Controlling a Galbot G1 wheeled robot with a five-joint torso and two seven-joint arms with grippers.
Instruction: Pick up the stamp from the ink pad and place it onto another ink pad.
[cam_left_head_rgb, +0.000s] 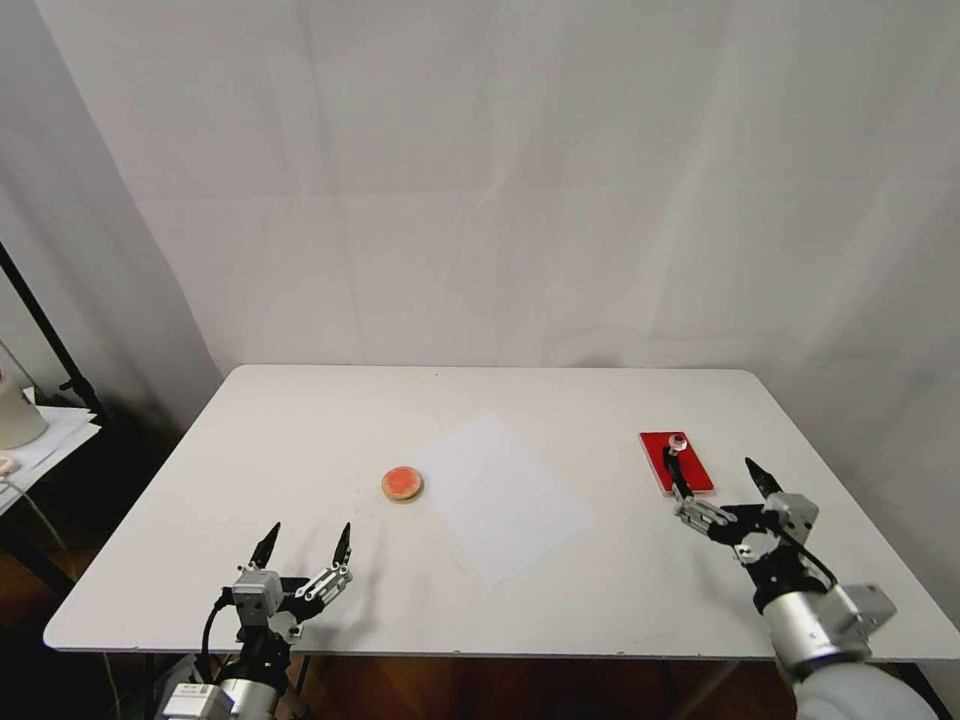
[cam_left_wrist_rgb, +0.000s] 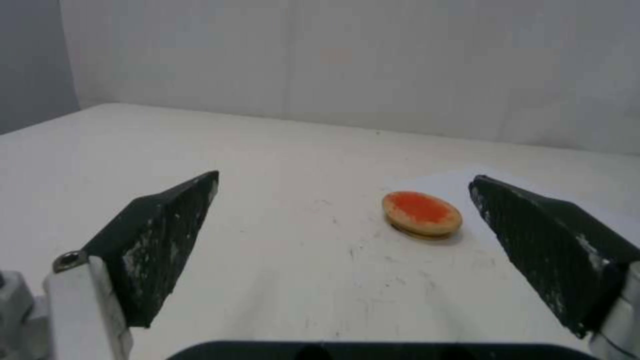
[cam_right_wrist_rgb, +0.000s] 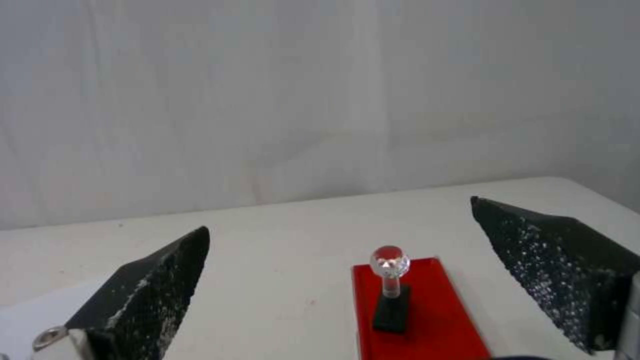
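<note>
Red ink pad (cam_left_head_rgb: 677, 461) carries the upright stamp (cam_left_head_rgb: 678, 443); right gripper (cam_left_head_rgb: 722, 476) nears it, jaws spread to straddle. Left gripper (cam_left_head_rgb: 306, 538) idles near, jaws spread.

Stamp (cam_right_wrist_rgb: 391, 295) upright on ink pad (cam_right_wrist_rgb: 427, 310), between spread gripper (cam_right_wrist_rgb: 340, 280) fingers.

A white table (cam_left_head_rgb: 300, 430) with rounded corners stands against a pale backdrop (cam_left_head_rgb: 500, 180) of white cloth or sheeting, faintly creased and evenly lit. A sheet of white paper (cam_left_head_rgb: 500, 495) lies near the table's middle. On the left, a black stand pole (cam_left_head_rgb: 45, 335) leans beside a side surface (cam_left_head_rgb: 45, 435) holding papers. Dark brown floor (cam_left_head_rgb: 500, 690) shows under the table's front edge.
</note>
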